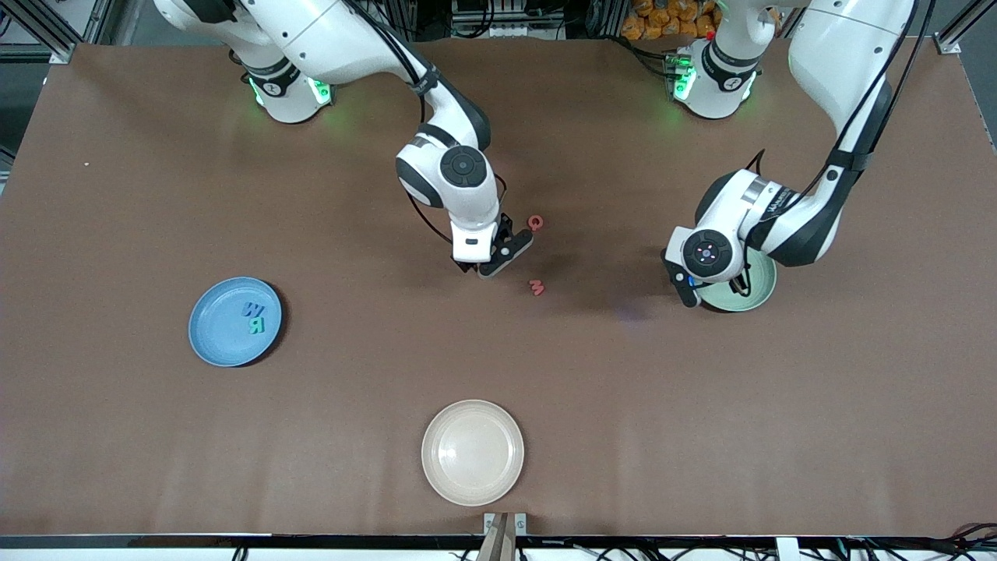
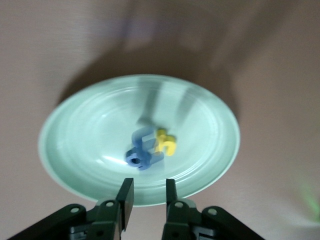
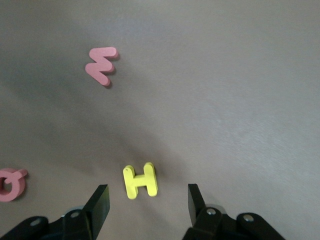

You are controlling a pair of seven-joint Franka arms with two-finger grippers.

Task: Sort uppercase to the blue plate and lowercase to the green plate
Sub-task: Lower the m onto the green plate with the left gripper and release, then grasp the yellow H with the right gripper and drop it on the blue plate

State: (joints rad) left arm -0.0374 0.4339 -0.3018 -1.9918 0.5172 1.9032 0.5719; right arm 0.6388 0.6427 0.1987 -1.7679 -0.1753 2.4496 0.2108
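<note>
Even overhead light, soft arm shadows on the desk; letters in the green plate are motion-blurred

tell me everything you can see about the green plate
The green plate is a round, shallow, pale mint dish with a smooth, slightly glossy surface that looks like plastic. It sits flat on the brown table toward the left arm's end, partly covered in the front view by the left arm's wrist. In its well lie a blue letter and a yellow letter, bunched together and touching. The left gripper hangs over its rim, fingers narrowly apart and holding nothing.
</note>
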